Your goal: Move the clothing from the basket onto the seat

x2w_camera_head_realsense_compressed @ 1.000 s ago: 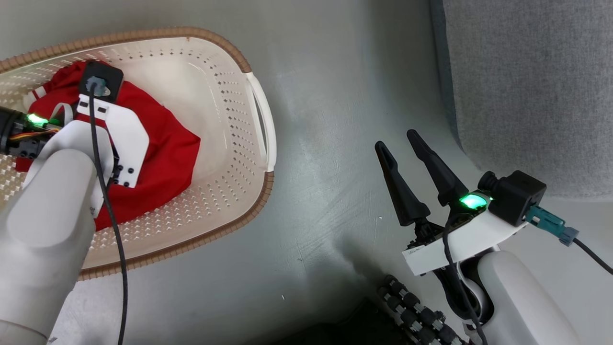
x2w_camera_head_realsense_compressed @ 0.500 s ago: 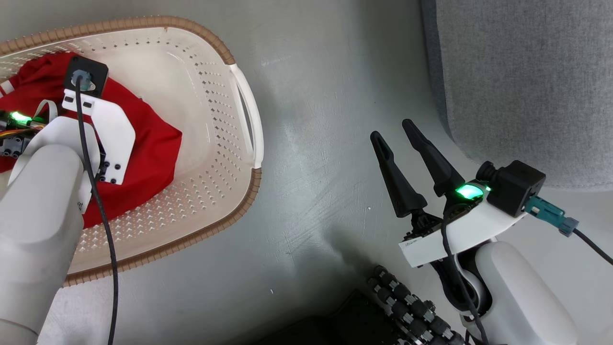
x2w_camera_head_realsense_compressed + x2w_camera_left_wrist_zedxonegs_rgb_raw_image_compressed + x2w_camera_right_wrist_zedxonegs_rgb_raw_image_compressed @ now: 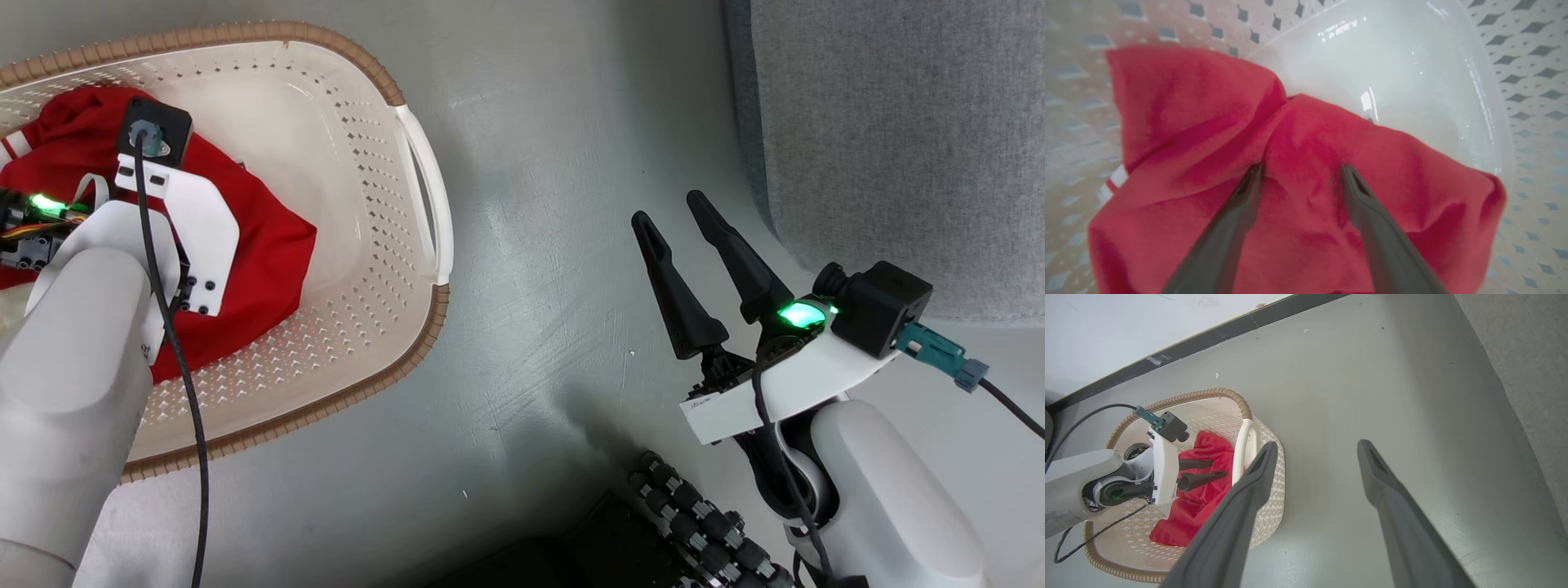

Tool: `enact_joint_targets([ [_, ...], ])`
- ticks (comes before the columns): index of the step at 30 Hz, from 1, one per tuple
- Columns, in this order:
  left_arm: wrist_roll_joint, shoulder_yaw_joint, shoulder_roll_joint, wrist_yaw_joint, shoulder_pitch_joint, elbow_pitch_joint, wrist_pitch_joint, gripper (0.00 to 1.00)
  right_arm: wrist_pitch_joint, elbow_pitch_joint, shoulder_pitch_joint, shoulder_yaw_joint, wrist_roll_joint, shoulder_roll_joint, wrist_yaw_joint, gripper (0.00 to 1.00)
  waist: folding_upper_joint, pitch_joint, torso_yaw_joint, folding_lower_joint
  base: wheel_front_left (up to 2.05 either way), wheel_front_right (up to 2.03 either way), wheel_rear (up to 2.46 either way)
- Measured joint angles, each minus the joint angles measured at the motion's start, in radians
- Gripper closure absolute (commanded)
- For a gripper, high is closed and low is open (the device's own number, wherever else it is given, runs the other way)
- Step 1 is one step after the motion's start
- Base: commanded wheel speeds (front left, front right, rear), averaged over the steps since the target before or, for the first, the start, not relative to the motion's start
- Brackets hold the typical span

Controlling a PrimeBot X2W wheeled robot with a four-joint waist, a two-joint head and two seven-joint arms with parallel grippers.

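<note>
The basket [image 3: 359, 61], cream with a brown rim, stands on the floor at the left. Red clothing [image 3: 269, 245] lies crumpled inside it. In the head view my left wrist hangs over the heap and hides its own fingers. In the left wrist view my left gripper [image 3: 1301, 171] is open, both tips pressed into the clothing [image 3: 1310, 134] with a ridge of cloth between them. The right wrist view shows the same left gripper [image 3: 1219, 468] inside the basket [image 3: 1224, 392]. My right gripper [image 3: 668, 208] is open and holds nothing, above the floor beside the grey seat [image 3: 898, 122].
Grey floor [image 3: 539, 286] lies between basket and seat. My base with black rollers [image 3: 694, 523] sits at the bottom edge. A dark skirting strip [image 3: 1208, 337] and a white wall run behind the basket. A black cable [image 3: 175, 351] trails along my left forearm.
The whole head picture has shifted left and up a little, so the camera moved. My left wrist stays over the red clothing. The right gripper holds still and open.
</note>
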Motion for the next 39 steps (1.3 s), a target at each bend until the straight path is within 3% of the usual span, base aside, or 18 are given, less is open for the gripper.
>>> enact_joint_targets([
  [3,0.000,-0.003,0.001,0.000,0.000,0.003,-0.001,0.53,0.000,0.000,0.000,0.000,0.000,0.000,0.000,0.00,0.0000,0.001,0.000,0.0000,0.00,0.00,0.00],
  [7,0.000,-0.007,0.001,0.000,0.000,0.009,-0.010,0.78,0.000,0.000,0.000,0.000,0.000,0.000,0.000,0.00,0.0000,0.004,-0.001,0.0000,0.00,0.00,0.00],
  [9,0.001,-0.011,0.000,0.000,0.000,0.010,-0.019,1.00,0.000,0.000,0.000,0.000,0.000,0.000,0.000,0.00,0.0000,0.006,-0.002,0.0000,0.00,0.00,0.00],
  [22,-0.039,0.013,-0.049,-0.007,0.001,0.011,-0.105,1.00,0.000,0.007,-0.007,-0.025,-0.008,0.000,0.000,0.00,0.0000,-0.002,0.011,0.0000,0.00,0.00,0.00],
  [39,-0.109,0.055,-0.113,-0.036,0.101,-0.034,-0.345,1.00,-0.005,0.032,-0.080,-0.083,-0.113,-0.001,0.000,0.00,0.0000,-0.058,0.092,0.0000,0.00,0.00,0.00],
])
